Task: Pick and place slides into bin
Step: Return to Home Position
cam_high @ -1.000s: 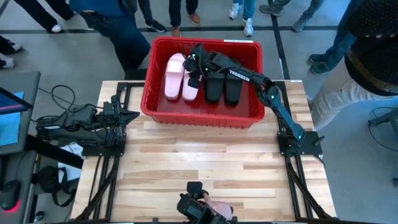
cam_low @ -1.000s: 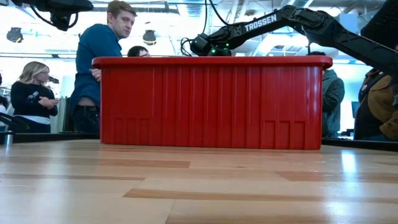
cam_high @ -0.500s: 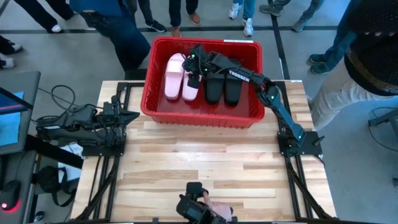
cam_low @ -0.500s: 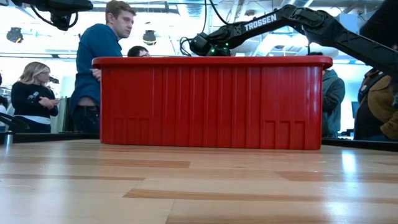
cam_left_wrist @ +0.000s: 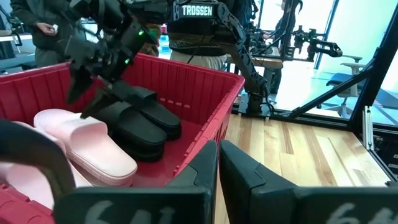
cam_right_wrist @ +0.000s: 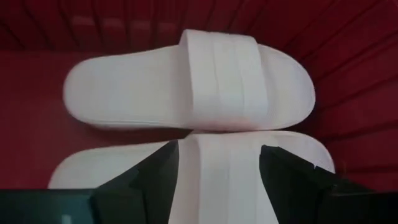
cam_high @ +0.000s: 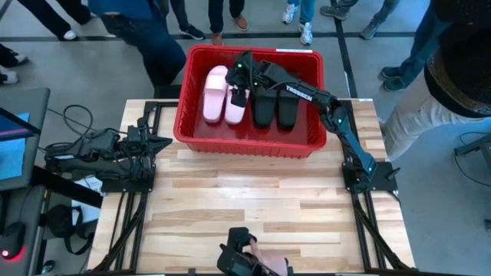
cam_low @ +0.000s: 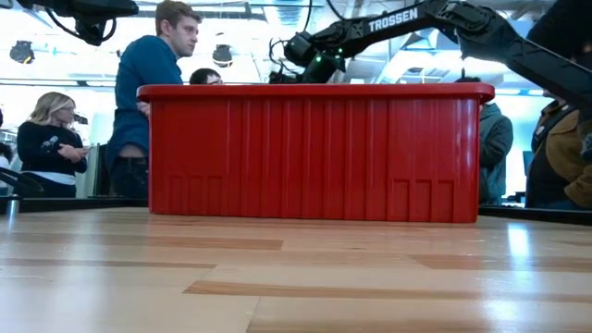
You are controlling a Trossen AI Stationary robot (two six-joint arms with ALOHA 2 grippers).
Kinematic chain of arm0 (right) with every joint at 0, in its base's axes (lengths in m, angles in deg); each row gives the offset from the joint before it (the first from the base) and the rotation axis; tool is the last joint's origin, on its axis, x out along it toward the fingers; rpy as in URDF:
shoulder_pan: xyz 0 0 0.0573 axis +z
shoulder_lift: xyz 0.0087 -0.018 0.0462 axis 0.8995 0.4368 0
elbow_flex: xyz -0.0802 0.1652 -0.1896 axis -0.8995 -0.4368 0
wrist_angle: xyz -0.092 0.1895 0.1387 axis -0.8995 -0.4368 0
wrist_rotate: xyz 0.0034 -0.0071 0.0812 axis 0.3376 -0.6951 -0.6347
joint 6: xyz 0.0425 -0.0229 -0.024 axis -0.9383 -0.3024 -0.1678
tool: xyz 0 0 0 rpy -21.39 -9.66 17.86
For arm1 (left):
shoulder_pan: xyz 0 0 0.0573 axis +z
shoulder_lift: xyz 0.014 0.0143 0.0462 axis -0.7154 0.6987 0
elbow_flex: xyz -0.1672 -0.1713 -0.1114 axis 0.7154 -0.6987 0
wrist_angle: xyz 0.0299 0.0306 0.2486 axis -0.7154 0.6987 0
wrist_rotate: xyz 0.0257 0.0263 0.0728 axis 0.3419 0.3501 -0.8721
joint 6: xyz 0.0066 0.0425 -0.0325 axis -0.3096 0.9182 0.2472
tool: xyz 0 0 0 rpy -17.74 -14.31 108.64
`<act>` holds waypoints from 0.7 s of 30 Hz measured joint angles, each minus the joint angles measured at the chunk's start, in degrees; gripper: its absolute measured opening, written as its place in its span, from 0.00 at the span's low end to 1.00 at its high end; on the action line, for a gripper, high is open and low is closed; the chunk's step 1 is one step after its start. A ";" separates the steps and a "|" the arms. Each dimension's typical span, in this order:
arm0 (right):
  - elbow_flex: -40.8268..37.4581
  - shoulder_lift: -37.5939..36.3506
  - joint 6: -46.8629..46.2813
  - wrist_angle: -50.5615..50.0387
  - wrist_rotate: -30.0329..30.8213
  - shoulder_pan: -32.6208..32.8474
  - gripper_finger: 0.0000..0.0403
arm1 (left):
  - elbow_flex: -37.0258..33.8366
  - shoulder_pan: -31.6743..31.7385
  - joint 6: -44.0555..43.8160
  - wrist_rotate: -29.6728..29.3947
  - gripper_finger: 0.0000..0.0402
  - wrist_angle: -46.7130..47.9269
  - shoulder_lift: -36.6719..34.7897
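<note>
A large red ribbed plastic bin (cam_high: 247,142) stands at the far edge of the pale wooden plank table (cam_high: 253,203), and the slides that show all lie inside it on its floor. Two pale pink foam slides (cam_high: 215,93) lie on its left half and two black foam slides (cam_high: 265,106) on its right half. All four lie side by side, their long axes running from the bin's near wall toward its far wall. Their toes point toward the far wall. The left gripper (cam_high: 161,142) waits raised at the table's left edge, just outside the bin, its fingers (cam_left_wrist: 202,171) drawn together with only a thin slit between them and nothing in it. The right gripper (cam_high: 239,92) hangs over the middle of the bin, above rim height in the low view and over the pink slide next to the black pair. Its fingers (cam_right_wrist: 163,168) are about half open and grip nothing. Beyond the bin, a person in a blue shirt (cam_low: 148,102) stands by its left end, a person in dark clothes (cam_low: 44,143) stands farther off, and others stand around on the grey floor (cam_high: 445,203).
</note>
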 joint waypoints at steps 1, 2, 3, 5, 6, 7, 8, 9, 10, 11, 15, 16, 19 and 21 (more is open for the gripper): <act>-0.01 -0.40 0.06 -0.39 -0.06 0.02 0.52 | -0.02 0.00 0.00 -0.02 0.01 -0.04 0.00; 0.09 -0.59 0.08 -0.69 -0.21 0.31 0.52 | 0.00 0.02 0.02 -0.02 0.01 -0.07 0.00; 0.08 -1.05 -0.06 -1.60 -0.33 0.49 0.51 | 0.00 0.02 0.03 -0.02 0.01 -0.07 0.00; -0.15 -1.85 -0.23 -3.75 -1.47 0.78 0.51 | 0.00 0.00 0.25 -0.04 0.01 -0.19 0.00; -0.15 -2.26 -0.25 -3.83 -1.72 1.16 0.51 | 0.00 0.02 0.31 -0.05 0.01 -0.28 0.00; -0.15 -2.91 -0.27 -4.65 -2.18 1.51 0.51 | 0.00 0.01 0.35 -0.22 0.01 -0.26 0.00; -0.15 -3.65 -0.27 -5.83 -2.80 1.86 0.51 | 0.00 0.00 0.41 -0.57 0.01 -0.28 0.00; -0.15 -4.45 -0.26 -6.32 -3.11 2.30 0.51 | 0.00 0.00 0.44 -0.67 0.01 -0.31 0.00; -0.15 -5.24 -0.27 -6.51 -3.23 2.75 0.51 | 0.00 0.01 0.46 -0.72 0.01 -0.31 0.00; -0.13 -6.08 -0.27 -6.93 -3.23 3.20 0.51 | 0.00 0.00 0.46 -0.72 0.01 -0.33 0.00; -0.15 -9.55 -0.80 -8.05 -3.63 5.07 0.51 | 0.00 0.02 0.48 -0.74 0.01 -0.48 0.00; -0.15 -10.54 -1.54 -7.94 -4.37 5.50 0.51 | 0.00 0.00 0.50 -0.76 0.01 -0.48 0.00; -0.15 -13.58 -4.41 -8.12 -7.57 6.57 0.51 | 0.00 0.00 0.54 -1.28 0.01 -0.80 0.00; -0.14 -15.34 -6.28 -8.56 -9.46 7.36 0.50 | 0.00 0.00 1.08 -1.51 0.01 -1.37 0.00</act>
